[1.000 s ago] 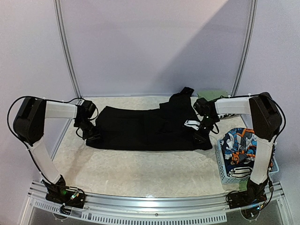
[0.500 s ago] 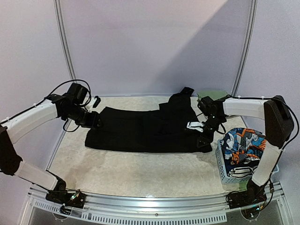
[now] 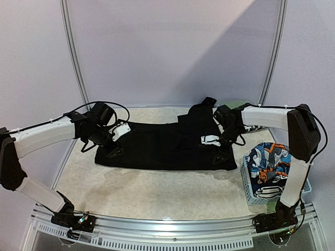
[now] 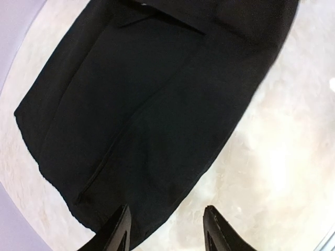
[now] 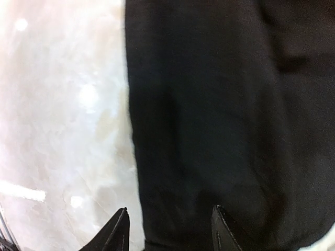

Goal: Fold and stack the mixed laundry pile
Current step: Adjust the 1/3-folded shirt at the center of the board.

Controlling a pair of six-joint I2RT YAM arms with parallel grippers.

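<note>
A large plain black garment (image 3: 167,144) lies spread flat across the middle of the table, with a narrow part running to the back right. My left gripper (image 3: 112,152) hovers over its left end, open and holding nothing. In the left wrist view the black garment (image 4: 131,104) has its edge running between my open left gripper (image 4: 167,230). My right gripper (image 3: 219,157) hangs open over the garment's right end. The right wrist view shows the black cloth (image 5: 225,104) under my empty right gripper (image 5: 170,230). An orange-blue-white cartoon-print garment (image 3: 269,162) sits in the basket.
The pale blue lattice basket (image 3: 250,192) stands at the near right of the table. A folded olive-green cloth (image 3: 236,104) lies at the back right, partly behind my right arm. The pale marbled table top (image 3: 157,191) shows in front of the garment.
Both grippers have opened wider and let go of the black garment. My left gripper lifted, then moved slightly right over the left end. The right one shifted slightly left.
</note>
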